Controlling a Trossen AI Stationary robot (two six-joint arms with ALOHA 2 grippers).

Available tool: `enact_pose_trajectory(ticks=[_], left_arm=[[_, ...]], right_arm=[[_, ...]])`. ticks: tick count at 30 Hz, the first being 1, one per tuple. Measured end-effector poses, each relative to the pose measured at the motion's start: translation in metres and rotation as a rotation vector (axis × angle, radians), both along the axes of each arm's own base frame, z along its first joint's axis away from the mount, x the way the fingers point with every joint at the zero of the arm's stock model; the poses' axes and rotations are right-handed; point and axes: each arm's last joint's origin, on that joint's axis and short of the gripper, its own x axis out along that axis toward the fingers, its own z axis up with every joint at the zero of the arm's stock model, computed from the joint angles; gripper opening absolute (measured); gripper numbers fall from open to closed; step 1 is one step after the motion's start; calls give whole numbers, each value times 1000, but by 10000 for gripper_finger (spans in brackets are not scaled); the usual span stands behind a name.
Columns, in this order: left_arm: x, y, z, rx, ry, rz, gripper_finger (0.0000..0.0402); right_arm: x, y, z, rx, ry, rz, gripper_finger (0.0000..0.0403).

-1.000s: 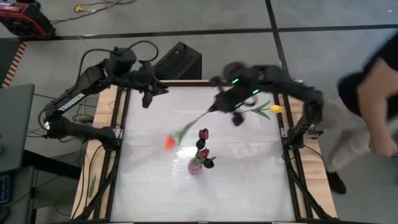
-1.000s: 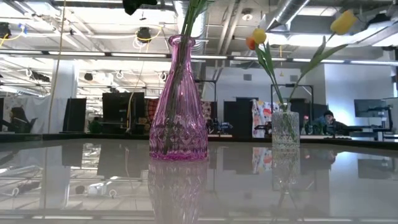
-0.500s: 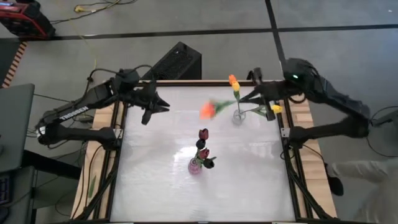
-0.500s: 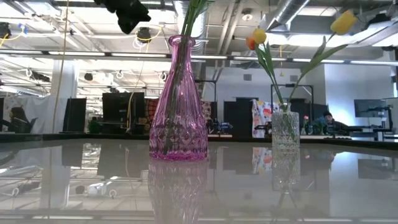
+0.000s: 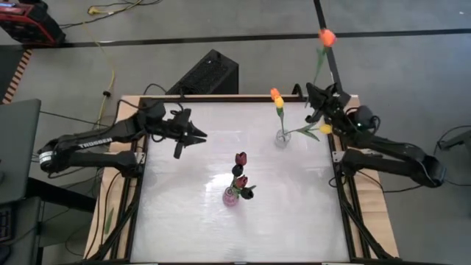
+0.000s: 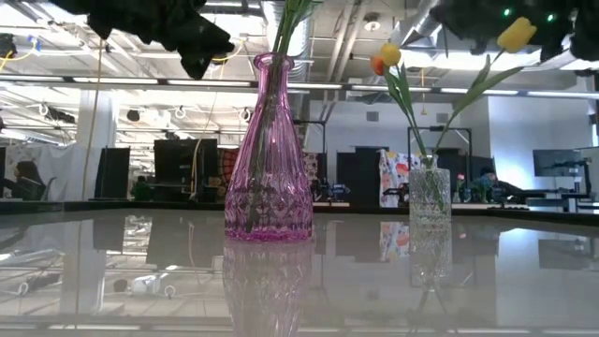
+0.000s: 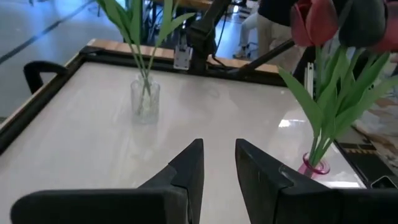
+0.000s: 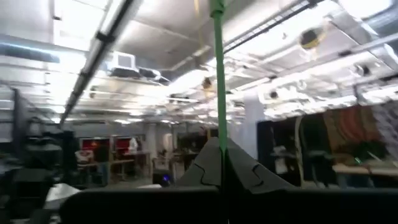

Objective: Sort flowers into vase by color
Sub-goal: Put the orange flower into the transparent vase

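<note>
A pink glass vase [image 5: 232, 196] stands mid-table and holds dark maroon tulips [image 5: 241, 173]; it also shows in the low view [image 6: 269, 159]. A clear glass vase [image 5: 282, 137] at the far right holds an orange-yellow tulip [image 5: 276, 97] and a yellow tulip [image 5: 326, 129]. My right gripper [image 5: 316, 94], over the far right corner, is shut on an orange-red tulip [image 5: 327, 36]. My left gripper [image 5: 193, 138] is open and empty above the table's far left part, its fingers [image 7: 193, 162] pointing toward the vases. My right gripper pinches the orange-red tulip's thin green stem [image 8: 218, 127] between its two fingers. The fingers point upward and the stem runs on straight above them. The tulip is lifted clear, its head [image 5: 327, 36] at the top, out past the table's far edge.
A black box [image 5: 210, 72] sits just beyond the far edge. A wooden frame [image 5: 121, 184] borders the white table. The part of the table [image 5: 243, 235] nearer than the pink vase holds nothing. Cables [image 5: 110, 44] lie on the floor behind.
My right gripper has swung from over the table's middle to the far right corner and tipped upward. The orange-red tulip went with it, from lying out toward the centre to standing head-up past the far edge. My left gripper has moved toward the table's middle.
</note>
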Motion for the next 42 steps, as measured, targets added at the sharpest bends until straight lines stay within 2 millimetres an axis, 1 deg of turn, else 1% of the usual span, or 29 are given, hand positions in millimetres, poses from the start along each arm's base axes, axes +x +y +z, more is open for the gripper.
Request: enact_pose_trajectory(ticks=[3,7,9,12,14,19,21,23,26,30,33,36,42], left_arm=[[0,-1,-10,-2,-9,-3,79],[0,-1,-17,-13,8,-2,79],[0,-1,-20,-17,18,0,79],[-1,-1,-26,-17,18,9,79],[-1,-1,-30,-21,7,12,79],[-2,-2,-35,-33,7,14,79],[-2,-2,-39,-49,13,16,79],[-3,-2,-43,-57,18,19,79],[-3,-3,-48,-55,22,20,79],[-3,-2,-48,-50,17,28,79],[-3,-2,-46,-43,-1,25,79],[-2,-3,-46,-54,-1,18,79],[-1,-7,-47,-72,8,1,79]], right_arm=[[-2,-10,-5,58,-12,-44,22],[-12,-22,0,115,-93,-121,22],[-16,-32,-6,183,-92,-180,22],[-16,-48,-26,341,-61,-207,22],[-11,-56,-42,420,-38,-168,22],[0,-61,-70,466,-38,-94,22],[3,-59,-82,485,-50,-66,22],[6,-55,-89,467,-75,-31,22],[9,-47,-103,483,-83,-21,22],[17,-37,-106,459,-139,8,22],[27,-30,-110,451,-142,41,22],[35,-21,-112,424,-148,39,22],[47,-12,-122,389,-41,22,22]])
